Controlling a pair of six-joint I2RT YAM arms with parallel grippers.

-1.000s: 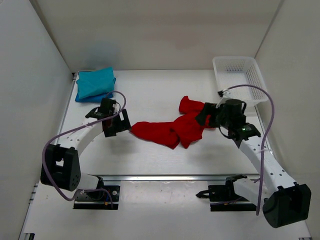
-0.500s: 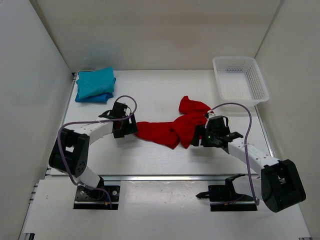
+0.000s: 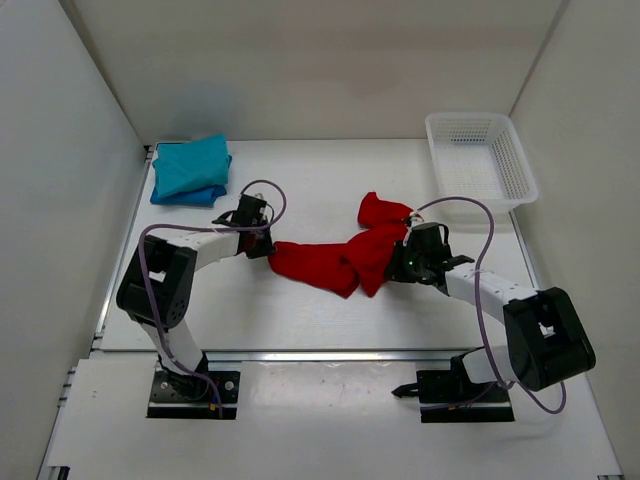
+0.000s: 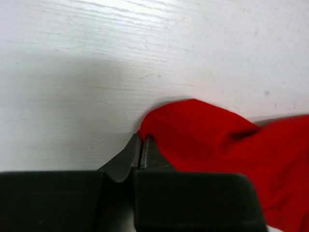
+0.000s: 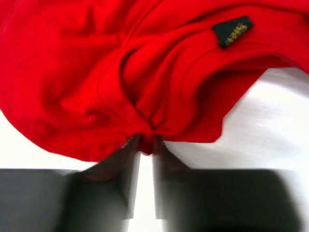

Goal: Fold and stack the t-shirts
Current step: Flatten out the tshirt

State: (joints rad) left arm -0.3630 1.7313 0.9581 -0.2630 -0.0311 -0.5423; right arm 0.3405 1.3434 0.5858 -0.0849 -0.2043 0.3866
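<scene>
The red t-shirt [image 3: 325,262] lies crumpled mid-table, stretched left to right. My left gripper [image 3: 262,245] is low at its left tip. In the left wrist view the jaws are shut, with the tips [image 4: 141,142] pinching the very edge of the red cloth [image 4: 217,145]. My right gripper [image 3: 402,262] is at the shirt's right side, shut on a bunched fold of red cloth [image 5: 120,72] that shows between its fingertips [image 5: 144,143]. A black label [image 5: 232,31] sits on the cloth. The teal t-shirt [image 3: 190,165] lies folded on the blue t-shirt [image 3: 185,197] at the back left.
A white mesh basket [image 3: 480,160] stands at the back right corner. White walls close in the table on the left, back and right. A metal rail [image 3: 330,355] runs along the near edge between the arm bases.
Both arms have dropped low and reached in to the red shirt's two ends. Both grippers were open and have shut on the cloth.
</scene>
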